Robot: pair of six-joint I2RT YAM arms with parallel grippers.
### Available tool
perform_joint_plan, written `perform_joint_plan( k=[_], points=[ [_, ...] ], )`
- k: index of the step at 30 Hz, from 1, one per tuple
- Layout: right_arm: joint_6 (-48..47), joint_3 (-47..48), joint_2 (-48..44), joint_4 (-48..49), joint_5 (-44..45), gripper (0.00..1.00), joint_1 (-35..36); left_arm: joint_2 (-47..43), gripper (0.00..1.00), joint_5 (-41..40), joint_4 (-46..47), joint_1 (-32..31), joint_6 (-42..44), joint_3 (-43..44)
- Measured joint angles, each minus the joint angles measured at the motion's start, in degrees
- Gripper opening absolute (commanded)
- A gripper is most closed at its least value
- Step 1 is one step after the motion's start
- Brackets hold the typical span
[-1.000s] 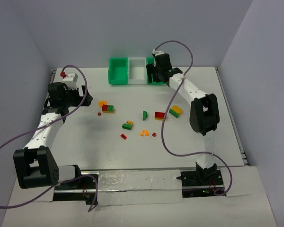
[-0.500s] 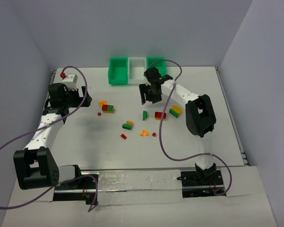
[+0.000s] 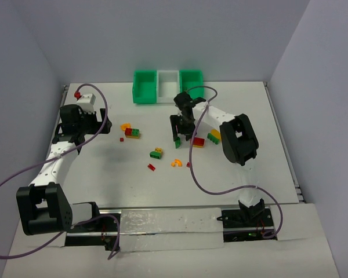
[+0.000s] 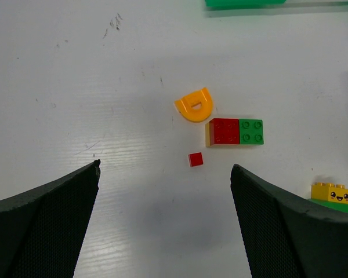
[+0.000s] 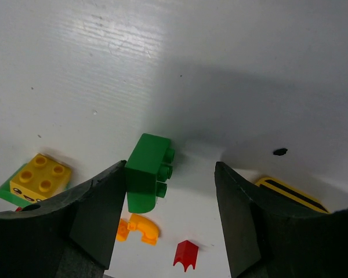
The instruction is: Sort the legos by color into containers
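Loose legos lie mid-table. My right gripper (image 3: 180, 132) is down over a green brick (image 3: 177, 141). In the right wrist view this green brick (image 5: 148, 172) lies on its side between the fingers of the open right gripper (image 5: 171, 174); the left finger touches it and the right finger stands apart. My left gripper (image 3: 100, 123) hovers wide open and empty at the left. Ahead of the left gripper (image 4: 165, 168) lie an orange curved piece (image 4: 195, 105), a red-and-green brick (image 4: 235, 131) and a tiny red piece (image 4: 195, 159). The containers stand at the back: green bin (image 3: 144, 87), white bin (image 3: 168, 86), green bin (image 3: 192, 76).
Near the right gripper lie a red-and-yellow brick (image 3: 198, 142), a yellow-and-green brick (image 3: 214, 135), an orange curve (image 3: 176, 163) and a small red piece (image 3: 188, 165). A yellow-on-green brick (image 3: 156, 153) and a red piece (image 3: 151, 167) lie towards the middle. Purple cables trail from both arms.
My right arm came back from the right green bin and dropped over the green brick, its jaws narrowing. The left arm has barely moved.
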Motion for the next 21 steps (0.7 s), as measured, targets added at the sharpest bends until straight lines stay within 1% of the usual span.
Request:
perform_joint_plan(
  k=[3, 4, 8, 9, 11, 15, 19, 21],
  points=[
    [0.17, -1.19, 0.0, -0.17, -0.22, 0.61, 0.34, 0.0, 0.99, -0.11, 0.03, 0.0, 0.1, -0.02],
    [0.17, -1.46, -0.01, -0.19, -0.24, 0.56, 0.43, 0.0, 0.99, -0.14, 0.03, -0.01, 0.12, -0.05],
    [0.2, -2.0, -0.04, 0.04, -0.07, 0.21, 0.79, 0.0, 0.99, -0.32, 0.03, -0.02, 0.16, -0.21],
    [0.27, -2.01, -0.09, 0.03, 0.16, 0.09, 0.87, 0.0, 0.99, -0.33, 0.04, 0.0, 0.16, -0.28],
    [-0.69, -1.83, -0.09, -0.01, 0.5, 0.01, 0.99, 0.0, 0.99, -0.32, 0.03, -0.02, 0.16, -0.34],
    [-2.42, 1.69, -0.09, -1.25, 2.68, 0.0, 0.85, -0.22, 0.99, 0.53, 0.19, 0.0, 1.55, -0.94],
    [-4.89, 10.34, -0.11, 0.27, 6.49, 0.0, -0.39, -0.63, 0.99, 3.32, 0.16, -0.02, 2.82, -1.83],
    [-6.72, 14.49, -0.21, 3.38, 9.7, 0.0, -1.95, -0.63, 0.99, 4.56, 0.22, -0.12, 3.19, -1.85]
  ],
)
